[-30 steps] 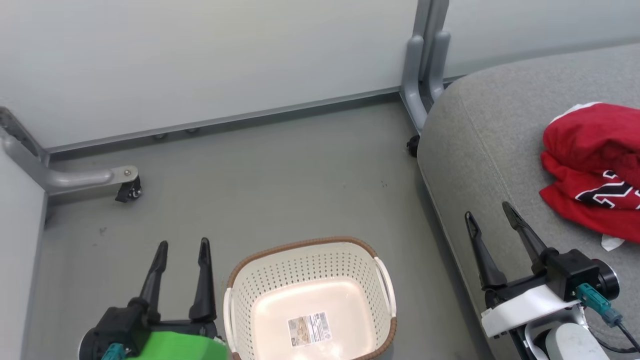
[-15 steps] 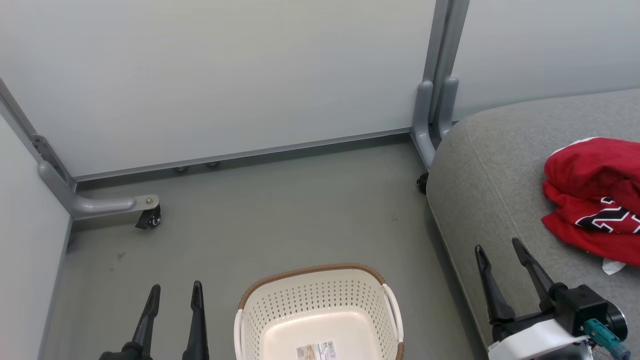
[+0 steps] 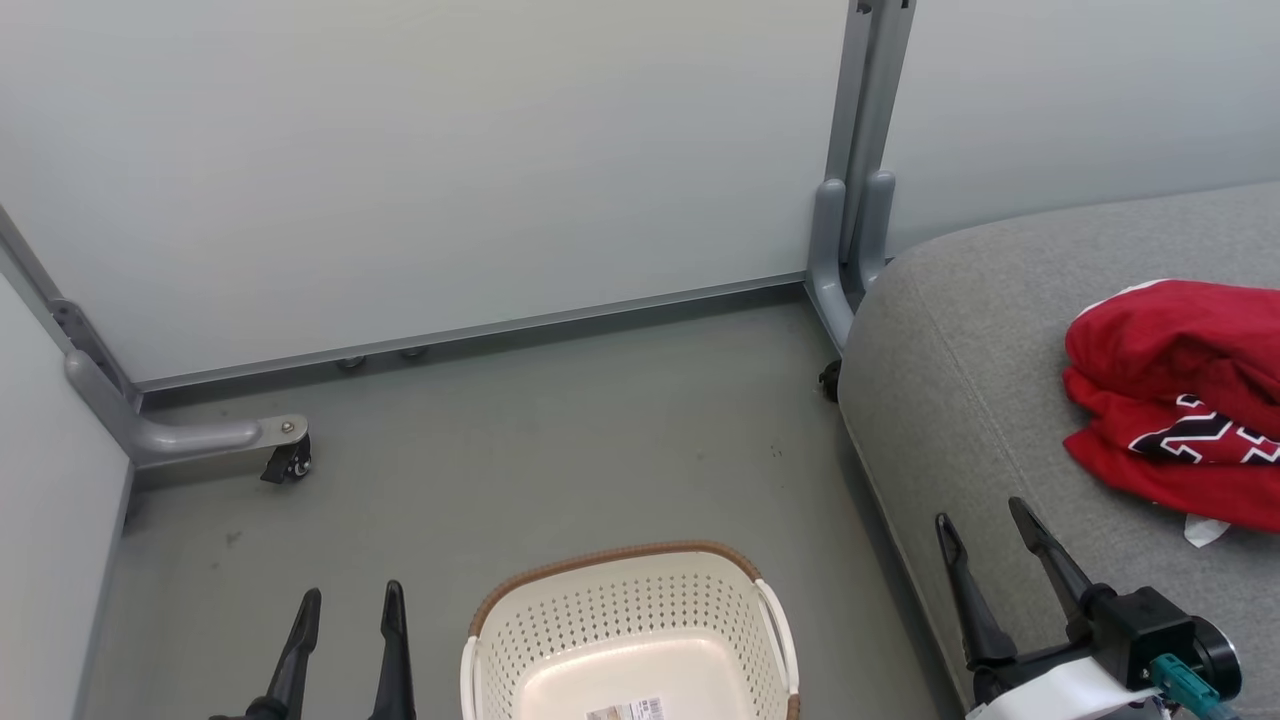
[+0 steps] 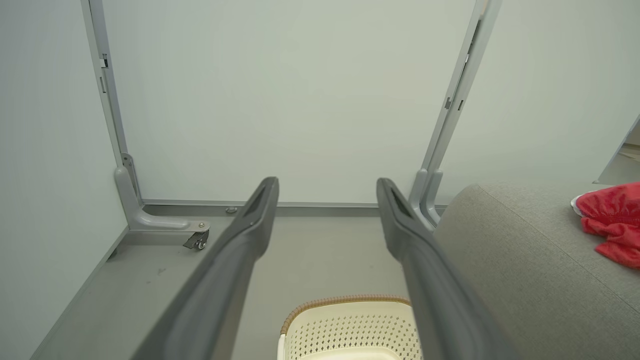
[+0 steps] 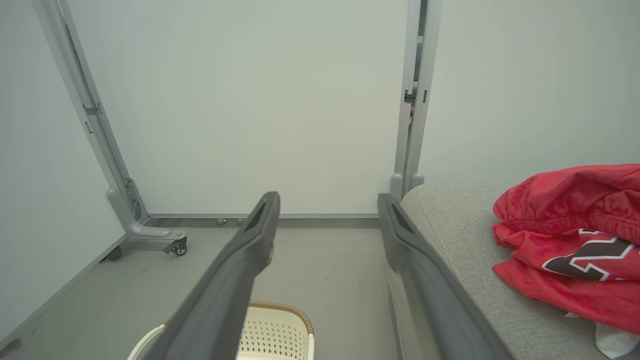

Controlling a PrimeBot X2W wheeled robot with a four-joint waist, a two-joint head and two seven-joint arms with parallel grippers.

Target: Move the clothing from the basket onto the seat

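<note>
The clothing (image 3: 1175, 400) lies in a red heap on the seat (image 3: 960, 350), well in from the cushion's rounded corner. A plain red piece (image 3: 1170, 330) is bunched on top, and under it is the jersey (image 3: 1190, 445), with part of its black, white-edged lettering showing. The basket (image 3: 620, 615) stands on the floor (image 3: 520, 440) near the seat's side, apart from it. What shows of its inside is bare cream plastic, with the top of a paper label (image 3: 625, 712) on its base. The bottom of the head view cuts off the basket's near part, so I cannot speak for that strip. Nothing red shows through the perforated walls.

The left pincer (image 3: 352, 592) hangs over the floor to the left of the basket. The right pincer (image 3: 980, 512) hangs by the seat's edge, near the heap but not touching it. Both are open, fingers spread with only air between them.

As I judge it, the moving has yet to begin: both garments are on the seat and none is in the basket, as far as can be seen. What seems left is to pick up both garments from the seat and put them into the basket
</note>
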